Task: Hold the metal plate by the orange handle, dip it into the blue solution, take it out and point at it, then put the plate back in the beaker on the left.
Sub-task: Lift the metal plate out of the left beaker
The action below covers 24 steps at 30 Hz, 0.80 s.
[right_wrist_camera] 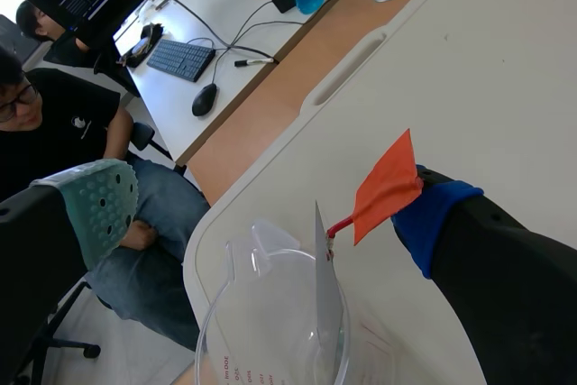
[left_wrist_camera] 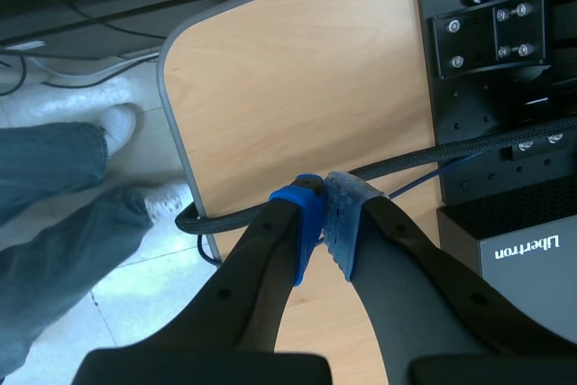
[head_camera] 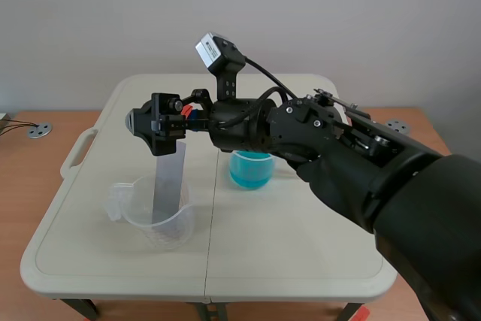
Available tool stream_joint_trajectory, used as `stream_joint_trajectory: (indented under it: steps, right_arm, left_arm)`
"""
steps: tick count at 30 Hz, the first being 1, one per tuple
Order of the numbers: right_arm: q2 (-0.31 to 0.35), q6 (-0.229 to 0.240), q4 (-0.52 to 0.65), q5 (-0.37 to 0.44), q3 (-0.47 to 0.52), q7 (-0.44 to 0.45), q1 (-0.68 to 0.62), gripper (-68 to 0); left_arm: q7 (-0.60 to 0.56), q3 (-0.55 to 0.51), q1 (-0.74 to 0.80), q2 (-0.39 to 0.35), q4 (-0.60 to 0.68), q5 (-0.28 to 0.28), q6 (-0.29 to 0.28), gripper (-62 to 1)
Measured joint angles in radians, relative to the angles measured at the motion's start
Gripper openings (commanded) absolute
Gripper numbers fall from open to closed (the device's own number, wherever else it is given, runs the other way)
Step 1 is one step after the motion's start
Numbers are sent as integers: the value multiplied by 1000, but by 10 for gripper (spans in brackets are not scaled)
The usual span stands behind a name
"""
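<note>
Metal plate: seen as smooth, dull grey metal.
Clear beaker: seen as transparent, glossy plastic.
Tabletop: seen as matt cream plastic.

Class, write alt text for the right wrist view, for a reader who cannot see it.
The metal plate stands in the clear beaker, its orange handle beside one finger of the open right gripper. Beyond the white table's edge, a person sits near a desk.
</note>
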Motion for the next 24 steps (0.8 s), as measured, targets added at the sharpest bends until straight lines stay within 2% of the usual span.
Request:
stream_joint_trajectory:
  steps: [4, 9, 13, 16, 24]
  right_arm:
    - [-8, 0, -13, 0, 0, 0, 8, -224]
    - [-8, 0, -17, 0, 0, 0, 8, -239]
    - [-8, 0, -17, 0, 0, 0, 8, -310]
    - [-8, -1, -17, 0, 0, 0, 8, -318]
    - [-8, -8, -17, 0, 0, 0, 7, -512]
  left_arm:
    - [0, 0, 0, 0, 2, 0, 0, -582]
    - [0, 0, 0, 0, 2, 0, 0, -582]
    - [0, 0, 0, 0, 2, 0, -1, -582]
    - [0, 0, 0, 0, 2, 0, -1, -582]
    - [0, 0, 0, 0, 2, 0, -8, -582]
